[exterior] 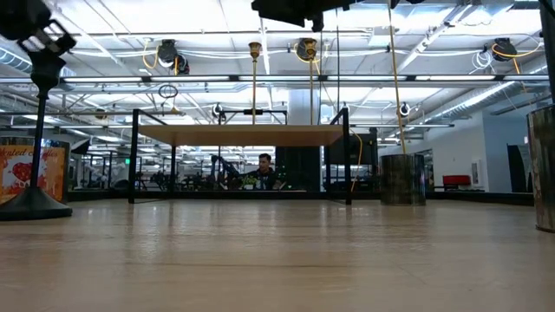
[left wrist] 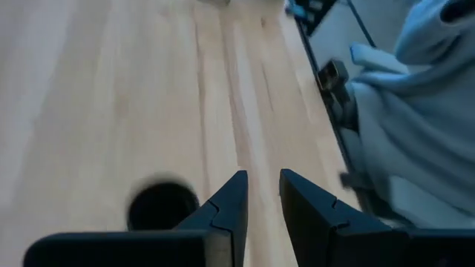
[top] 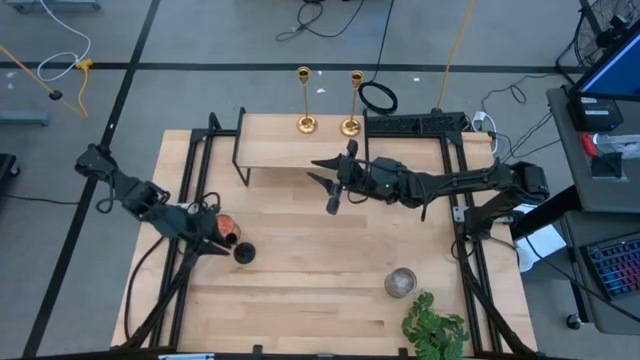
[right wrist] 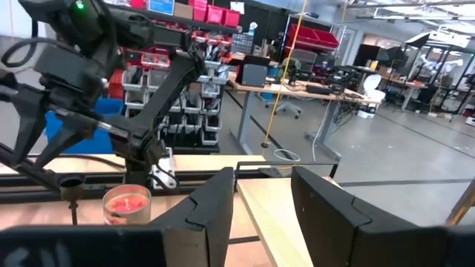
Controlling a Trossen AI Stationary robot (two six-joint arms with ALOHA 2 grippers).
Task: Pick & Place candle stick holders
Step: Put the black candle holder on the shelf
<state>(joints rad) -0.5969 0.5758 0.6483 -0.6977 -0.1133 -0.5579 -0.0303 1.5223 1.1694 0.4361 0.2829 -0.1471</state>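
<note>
Two gold candlesticks (top: 304, 100) (top: 352, 100) stand on their round bases at the far edge of a raised wooden shelf (top: 290, 150); they also show in the low view (exterior: 254, 87) (exterior: 310, 87). The shorter black candlestick (top: 244, 252) stands on its base on the table at the left (exterior: 39, 139). My left gripper (top: 226, 244) is above the table right beside the black candlestick; in its wrist view (left wrist: 263, 194) the fingers are a little apart with nothing between them, and the candlestick (left wrist: 159, 205) is off to one side. My right gripper (top: 330, 172) is open and empty, high over the table's middle, in front of the shelf.
A glass jar with red fill (top: 226, 228) stands right beside my left gripper and the black candlestick (right wrist: 126, 204). A jar with grey fill (top: 401, 282) and a green plant (top: 435, 325) are at the near right. The shelf's black legs (exterior: 133, 156) stand at the far side.
</note>
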